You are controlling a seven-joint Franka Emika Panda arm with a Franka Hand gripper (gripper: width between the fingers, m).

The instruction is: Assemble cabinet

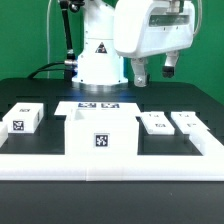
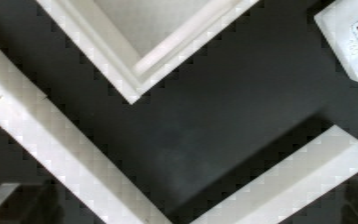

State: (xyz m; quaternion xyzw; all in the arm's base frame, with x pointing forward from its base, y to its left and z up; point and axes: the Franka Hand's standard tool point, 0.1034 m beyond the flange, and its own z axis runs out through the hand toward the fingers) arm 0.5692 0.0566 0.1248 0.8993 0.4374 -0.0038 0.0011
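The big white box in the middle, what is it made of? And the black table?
The big white box looks like smooth matte plastic: thick even walls, no grain. The black table seems covered in a dull dark mat or cloth, showing no shine; I cannot tell which.

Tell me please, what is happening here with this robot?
The arm's gripper hangs open and empty above the black table, toward the exterior view's right. It holds nothing. The cabinet's large white box stands in the middle. One small tagged block lies loose at the exterior view's left of the box, and two panels lie at its right. None is attached to the box yet.
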